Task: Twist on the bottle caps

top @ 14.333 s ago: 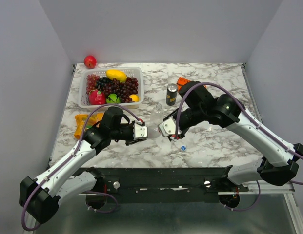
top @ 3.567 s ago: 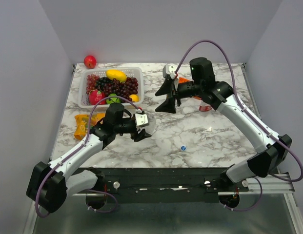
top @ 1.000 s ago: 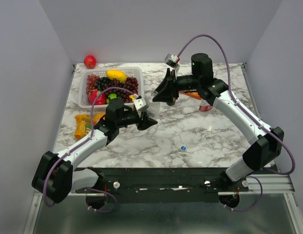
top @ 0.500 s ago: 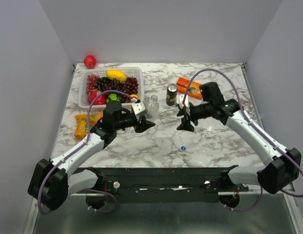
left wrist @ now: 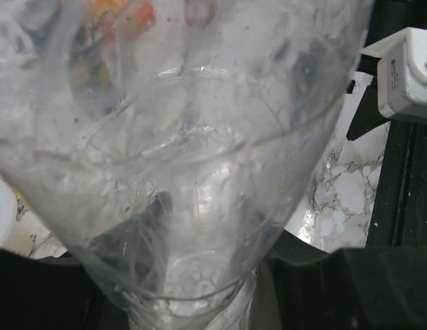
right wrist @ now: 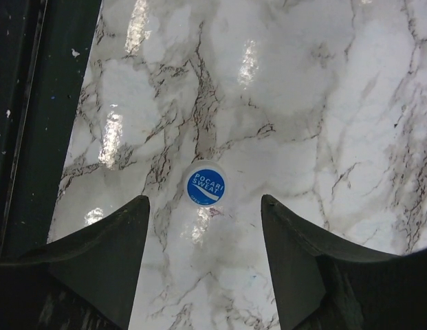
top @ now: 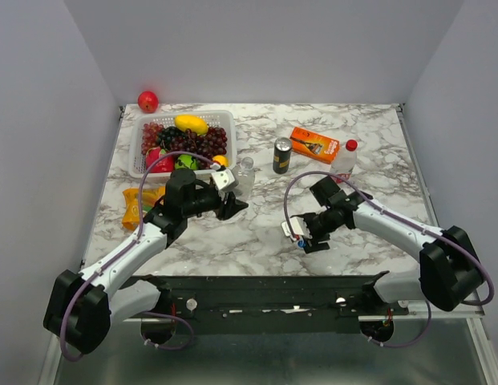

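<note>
Blue cap (right wrist: 205, 187), printed Pocari Sweat, lay flat on the marble table (top: 257, 228), well forward of the dark drink can (top: 281, 155) and slightly to its right, close to the front edge. The right gripper (right wrist: 203, 206) hung low over it with its fingers spread wide, one on either side of the cap. Neither finger touched it, and nothing was in the gripper's grasp.

Just left of the can and a little nearer the arms, the plain bottle (top: 245, 175) was held upright in the air, its neck uncapped. The left gripper (top: 235, 202) reached in from the near left and clasped it low on its body. In the left wrist view the clear plastic filled almost the whole picture, pinched between the dark fingers (left wrist: 41, 289) at the bottom.

Right of the can stood the labelled bottle (top: 342, 163), upright and apart from both arms, with the red cap (top: 351, 145) on its neck. Whether that cap was screwed tight could not be told.

An orange box (top: 314, 144) lay just right of the can and slightly behind it. Well left of the can sat a white basket (top: 133, 164) of fruit. Farther left of the can and nearer the arms lay an orange packet (top: 135, 207), and far left of the can, against the back wall, sat a red apple (top: 147, 101).
</note>
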### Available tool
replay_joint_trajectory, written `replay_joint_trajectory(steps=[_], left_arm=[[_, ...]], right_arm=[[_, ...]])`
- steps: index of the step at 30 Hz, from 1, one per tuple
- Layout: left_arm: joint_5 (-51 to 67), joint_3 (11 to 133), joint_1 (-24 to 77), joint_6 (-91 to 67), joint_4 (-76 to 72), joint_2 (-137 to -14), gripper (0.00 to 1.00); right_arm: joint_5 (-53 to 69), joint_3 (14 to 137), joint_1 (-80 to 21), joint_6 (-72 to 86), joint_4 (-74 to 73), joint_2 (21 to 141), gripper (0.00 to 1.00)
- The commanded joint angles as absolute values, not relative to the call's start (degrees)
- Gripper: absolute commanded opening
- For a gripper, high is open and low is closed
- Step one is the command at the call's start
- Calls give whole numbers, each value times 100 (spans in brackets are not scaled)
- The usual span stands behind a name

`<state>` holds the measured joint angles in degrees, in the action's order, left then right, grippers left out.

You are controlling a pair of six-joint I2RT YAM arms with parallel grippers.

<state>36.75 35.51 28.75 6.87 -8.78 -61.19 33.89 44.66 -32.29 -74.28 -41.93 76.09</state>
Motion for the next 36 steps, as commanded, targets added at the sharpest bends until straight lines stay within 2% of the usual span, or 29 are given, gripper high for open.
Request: replay_joint_trajectory(steps=[1, 13, 20, 25, 28, 29, 32, 36], left_arm=[[3568, 3393, 2611, 651, -826, -5915, 0], [3638, 3243, 2197, 501, -888, -5827, 0], [3665, 3208, 2101, 501, -853, -5783, 0], [3683, 3164, 2092, 527, -853, -5783, 0], [3744, 3103, 2092, 562, -896, -5792, 0], [3796, 3076, 2092, 589, -957, -5801, 0], [4104, 2883, 2135, 633, -1246, -5809, 0], [4438, 2444, 2592, 930, -1976, -5967, 0]], right_arm=[[3182, 4395, -3305, -7910, -3903, 7848, 73], [3138, 4395, -3498, -7989, -3744, 8358, 65], [3006, 4368, -3568, -8033, -3700, 8525, 55], [2848, 4272, -3577, -8147, -3718, 8561, 52], [2760, 4254, -3577, -8121, -3744, 8543, 46], [2734, 4263, -3577, -8112, -3805, 8517, 39], [2873, 4578, -3568, -7911, -4112, 8281, 29], [3409, 5771, -3568, -6834, -4867, 7631, 28]])
